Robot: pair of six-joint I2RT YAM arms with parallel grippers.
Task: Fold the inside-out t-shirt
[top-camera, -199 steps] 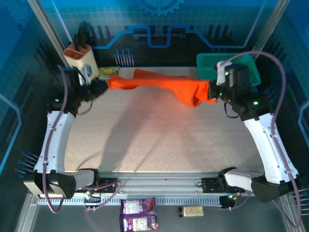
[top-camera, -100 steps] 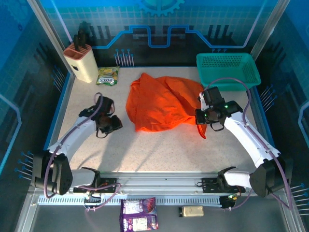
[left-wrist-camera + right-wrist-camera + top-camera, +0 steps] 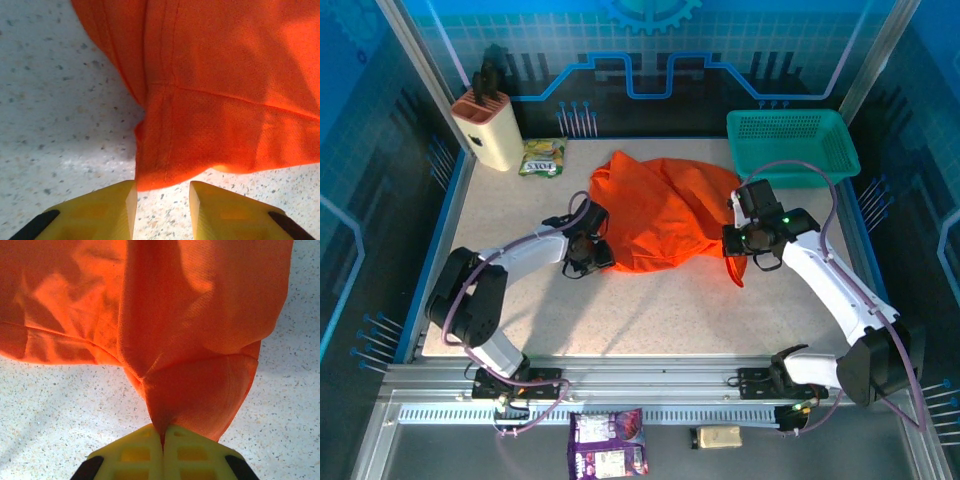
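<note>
The bright orange t-shirt (image 3: 660, 215) lies bunched in a wrinkled heap in the middle of the table. My left gripper (image 3: 592, 252) sits at the heap's lower left edge, open, its yellow fingers (image 3: 107, 212) just short of a seamed hem corner of the t-shirt (image 3: 160, 165). Nothing is between them but bare table. My right gripper (image 3: 738, 243) is at the heap's right side, shut on a pinched fold of the t-shirt (image 3: 200, 390). A small orange tail (image 3: 738, 272) hangs below it.
A teal mesh basket (image 3: 795, 145) stands at the back right. A cream knife block (image 3: 488, 125) and a green snack packet (image 3: 542, 156) sit at the back left. Bare speckled tabletop (image 3: 660, 320) stretches along the near side.
The shirt went from stretched between both raised grippers to a heap on the table. The left gripper let go and has moved right to the heap's lower left edge. The right one still holds.
</note>
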